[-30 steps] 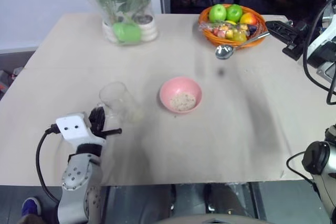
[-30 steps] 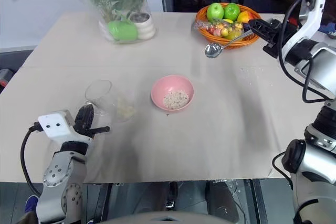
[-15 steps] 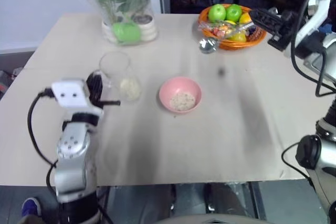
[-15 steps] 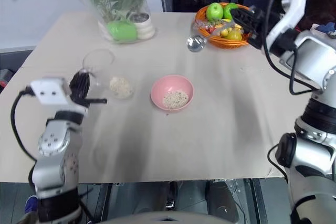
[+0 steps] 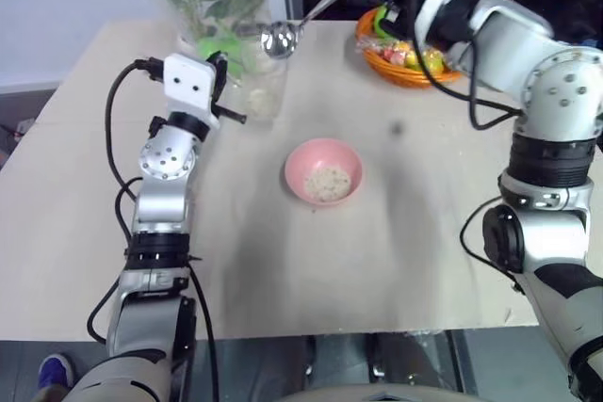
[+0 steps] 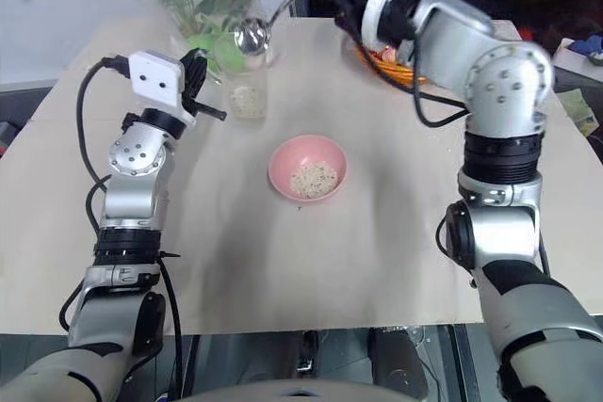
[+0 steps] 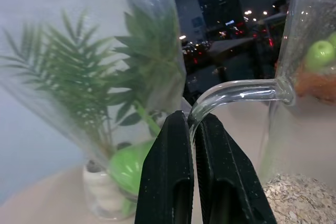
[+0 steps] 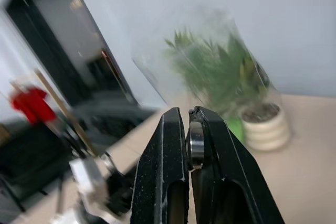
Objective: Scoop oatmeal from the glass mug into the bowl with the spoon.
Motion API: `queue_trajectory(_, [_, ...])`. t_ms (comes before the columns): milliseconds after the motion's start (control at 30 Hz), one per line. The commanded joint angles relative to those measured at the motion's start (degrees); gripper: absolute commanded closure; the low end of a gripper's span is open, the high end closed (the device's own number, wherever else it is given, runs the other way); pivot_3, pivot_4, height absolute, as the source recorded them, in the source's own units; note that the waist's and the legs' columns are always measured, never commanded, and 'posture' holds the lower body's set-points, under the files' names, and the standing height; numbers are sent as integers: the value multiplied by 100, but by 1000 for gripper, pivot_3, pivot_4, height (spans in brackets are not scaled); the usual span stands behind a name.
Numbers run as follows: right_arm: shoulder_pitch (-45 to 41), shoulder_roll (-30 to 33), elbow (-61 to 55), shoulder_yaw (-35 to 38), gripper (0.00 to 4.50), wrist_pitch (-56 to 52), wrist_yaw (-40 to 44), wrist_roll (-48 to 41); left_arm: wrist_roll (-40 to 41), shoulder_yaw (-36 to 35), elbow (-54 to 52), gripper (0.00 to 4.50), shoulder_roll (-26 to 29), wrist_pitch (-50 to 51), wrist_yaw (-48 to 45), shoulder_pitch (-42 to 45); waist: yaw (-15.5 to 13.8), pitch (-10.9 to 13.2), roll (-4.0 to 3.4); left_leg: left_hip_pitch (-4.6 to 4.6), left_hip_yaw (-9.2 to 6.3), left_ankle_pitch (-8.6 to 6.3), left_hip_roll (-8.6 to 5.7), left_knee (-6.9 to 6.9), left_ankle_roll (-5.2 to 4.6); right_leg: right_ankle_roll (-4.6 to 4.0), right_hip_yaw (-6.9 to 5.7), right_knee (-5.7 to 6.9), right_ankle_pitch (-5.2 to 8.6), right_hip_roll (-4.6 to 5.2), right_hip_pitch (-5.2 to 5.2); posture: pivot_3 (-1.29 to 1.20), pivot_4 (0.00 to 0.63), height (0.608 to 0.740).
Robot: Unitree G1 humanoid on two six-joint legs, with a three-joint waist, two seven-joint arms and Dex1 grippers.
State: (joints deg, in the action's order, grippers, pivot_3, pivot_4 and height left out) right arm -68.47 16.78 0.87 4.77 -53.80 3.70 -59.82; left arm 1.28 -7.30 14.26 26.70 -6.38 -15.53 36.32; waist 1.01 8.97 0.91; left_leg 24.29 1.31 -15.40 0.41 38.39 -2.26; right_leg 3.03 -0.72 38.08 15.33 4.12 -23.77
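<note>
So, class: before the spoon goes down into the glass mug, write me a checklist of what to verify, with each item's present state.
1. Left gripper shut on the glass mug's handle: ok.
2. Right gripper shut on the spoon's handle: ok.
3. Oatmeal left in the mug: ok.
4. Spoon's scoop above the mug's mouth: ok.
5. Bowl upright on the table, apart from the mug: ok.
6. Spoon's scoop empty: ok.

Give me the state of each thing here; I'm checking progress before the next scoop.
glass mug: lifted by its handle, oatmeal inside.
spoon: held above the mug, looks empty.
bowl: on the table, some oatmeal in it.
left hand: shut on the mug's handle.
right hand: shut on the spoon.
</note>
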Motion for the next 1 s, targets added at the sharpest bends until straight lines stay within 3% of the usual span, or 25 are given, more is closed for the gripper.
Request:
queue_trajectory(33, [-43, -20, -122, -226, 4500, 373, 375, 633, 38, -16, -257, 4465, -62, -290, 14, 155, 2, 0, 0, 8, -5, 0, 0, 2, 0, 0, -5, -1, 0, 0, -3, 0, 150, 740])
queue_trajectory(167, [60, 28, -271, -719, 4500, 574, 772, 1374, -2, -1, -323, 4465, -85, -351, 34, 144, 6, 0, 0, 23, -16, 1, -1, 13, 2, 2, -17, -1, -1, 0, -11, 0, 150, 740])
queue_trajectory(300, [244, 68, -354, -1745, 4500, 1150, 1209, 2593, -446, 197, -348, 4465, -31, -647, 187, 198, 3, 0, 0, 22, -16, 1, -4, 21, 2, 3, -17, -5, -2, 0, -11, 0, 150, 740])
queue_trajectory(400, [370, -168, -181, -1973, 4500, 1467, 1312, 3037, -543, 231, -367, 4465, -155, -649, 331, 219, 1, 0, 0, 21, -17, 1, -6, 32, 2, 3, -16, -2, -2, 0, -12, 0, 150, 740])
queue_trajectory(633, [557, -912, 39, -1445, 4500, 1033, 1279, 2917, -665, 318, -597, 4465, -330, -585, 456, -32, -5, 0, 0, 24, -20, 1, -5, 57, 2, 3, -16, 45, -2, 0, -12, 0, 150, 740])
queue_trajectory(1000, [155, -1658, 380, 639, 4500, -277, 405, 1722, -861, 412, -324, 4465, -376, -636, 594, -23, -11, 0, 0, 23, -21, 1, -6, 80, 2, 3, -15, 75, -2, 0, -12, 0, 150, 740])
